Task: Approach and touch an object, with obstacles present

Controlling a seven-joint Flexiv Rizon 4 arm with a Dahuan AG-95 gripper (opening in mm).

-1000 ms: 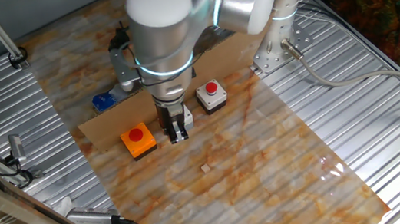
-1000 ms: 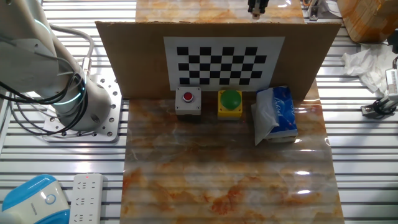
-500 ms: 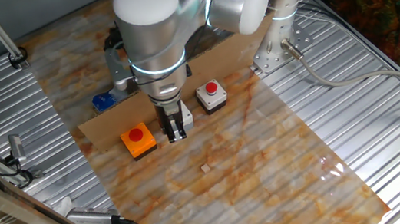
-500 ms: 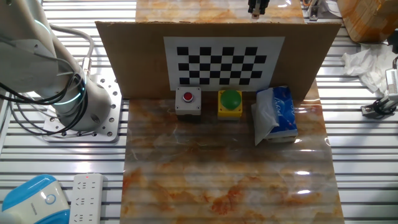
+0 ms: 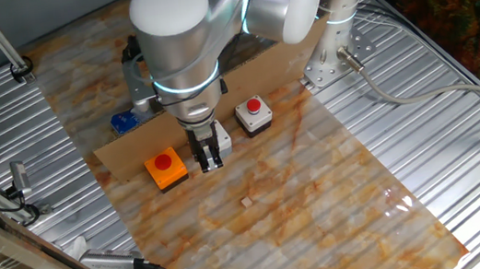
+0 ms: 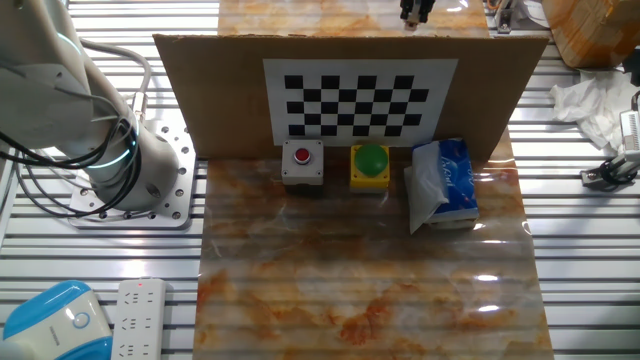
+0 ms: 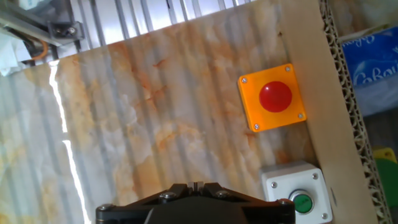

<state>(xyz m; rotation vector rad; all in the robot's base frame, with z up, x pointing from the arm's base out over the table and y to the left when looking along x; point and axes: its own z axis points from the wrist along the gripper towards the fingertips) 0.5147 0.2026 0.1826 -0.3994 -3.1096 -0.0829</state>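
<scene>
A long brown cardboard strip (image 5: 120, 158) stands across the marbled table; it also shows in the other fixed view (image 6: 220, 100) with a checkerboard on it, and in the hand view (image 7: 339, 106). On its near side stand an orange box with a red button (image 5: 166, 169) (image 7: 272, 96), a white box with a green button (image 7: 297, 194) (image 5: 222, 135) and a white box with a red button (image 5: 254, 114). My gripper (image 5: 211, 162) (image 7: 196, 185) is shut and empty. It points down between the orange box and the green-button box, touching neither.
On the far side of the strip stand a grey box with a red button (image 6: 302, 163), a yellow box with a green button (image 6: 371, 165) and a blue tissue packet (image 6: 445, 185) (image 7: 376, 62). Ribbed metal panels (image 5: 421, 101) flank the table. The robot base (image 6: 130, 170) stands beside it.
The arm has shifted slightly left, but the shut gripper has stayed about where it was. Nothing else has moved.
</scene>
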